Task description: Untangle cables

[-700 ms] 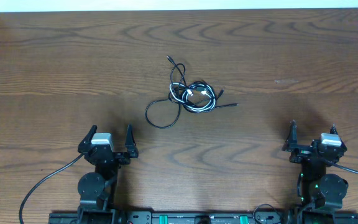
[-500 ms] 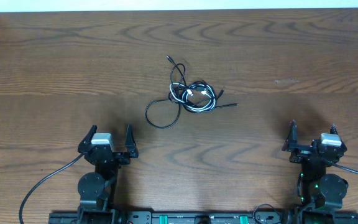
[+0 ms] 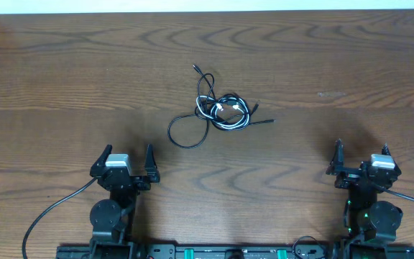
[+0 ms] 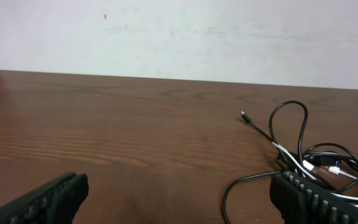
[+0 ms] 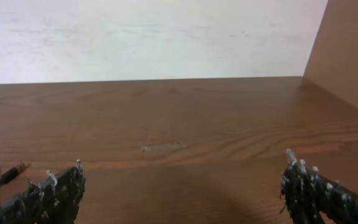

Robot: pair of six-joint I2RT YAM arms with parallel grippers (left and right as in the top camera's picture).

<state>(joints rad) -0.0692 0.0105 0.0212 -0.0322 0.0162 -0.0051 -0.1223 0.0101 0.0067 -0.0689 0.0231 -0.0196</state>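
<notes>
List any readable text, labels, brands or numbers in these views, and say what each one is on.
No readable text in any view.
cables: no print visible on the cords or plugs.
red speck on the wall: too small to tell whether it is a character.
green patches on the base rail: too small to read.

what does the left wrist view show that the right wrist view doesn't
Only the left wrist view shows the tangled cables, black and white loops lying on the table to its right. Only the right wrist view shows a wooden side panel at the right edge, and of the tangle just one plug tip at its left edge. Both share the brown wood table, the pale wall behind, and left fingers and right fingers spread open, holding nothing.
</notes>
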